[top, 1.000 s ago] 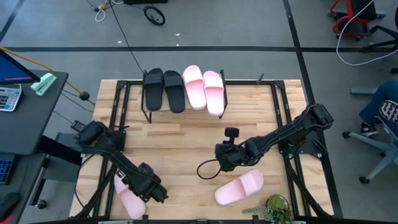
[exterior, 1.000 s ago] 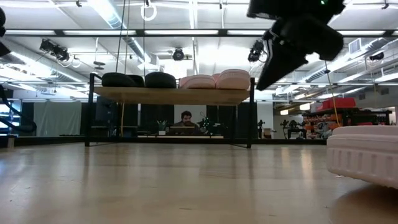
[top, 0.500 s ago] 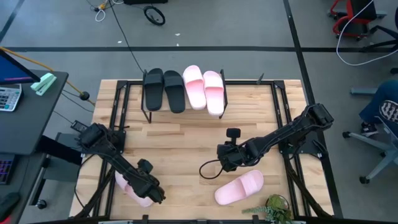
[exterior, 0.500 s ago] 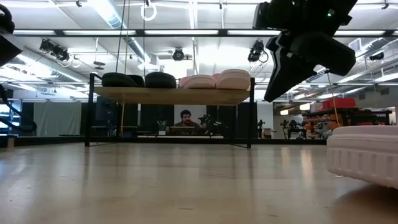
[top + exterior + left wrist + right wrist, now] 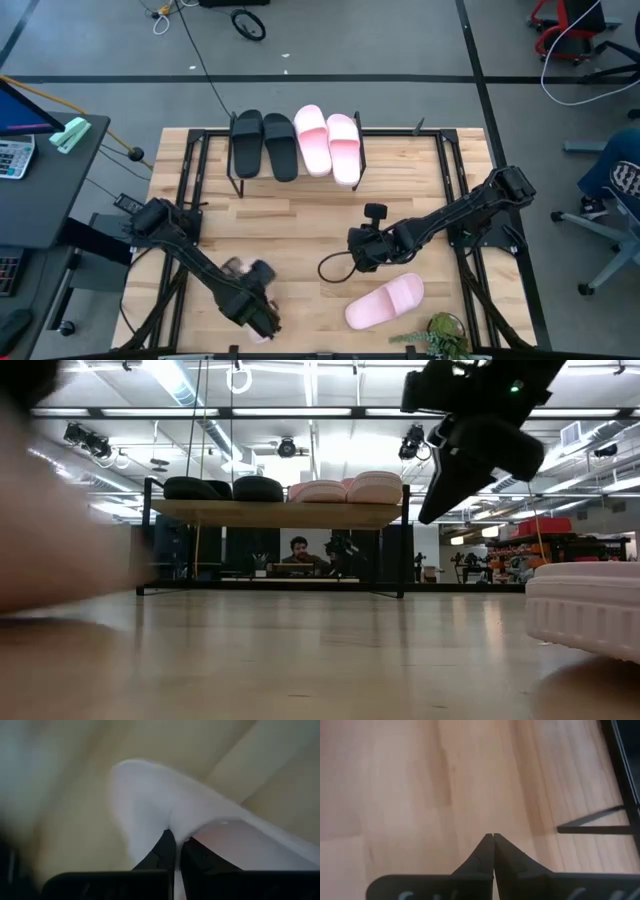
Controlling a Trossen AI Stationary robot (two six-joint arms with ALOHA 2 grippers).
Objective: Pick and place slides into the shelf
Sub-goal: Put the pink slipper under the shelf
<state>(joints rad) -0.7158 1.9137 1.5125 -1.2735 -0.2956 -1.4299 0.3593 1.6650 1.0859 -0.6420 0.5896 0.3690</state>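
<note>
Now, one pale pink slide (image 5: 165, 815) is recorded as clamped between the fingers of the left end effector (image 5: 258, 310); half a second earlier the same slide lay further toward the left bench edge, so it has been dragged or lifted toward the bench centre, and the pick is judged to be under way. In the low view a pale blur fills the left side, consistent with fast motion.

Left arm: extended from its base at the left edge diagonally to the front of the bench (image 5: 300, 220), wrist low, slide held at the tip.

Right end effector (image 5: 357, 250): fingers pressed together on nothing, held above bare wood near mid-bench; arm stretched inward from the right edge, little altered over the last second.

Second pink slide (image 5: 385, 302): lying on the bench just in front of the right end effector, untouched.

Shelf (image 5: 236, 186): well beyond both end effectors at the far edge; two black slides (image 5: 263, 145) and two pink slides (image 5: 328, 142) are already stored on its top board.

Two slides are judged outstanding.
</note>
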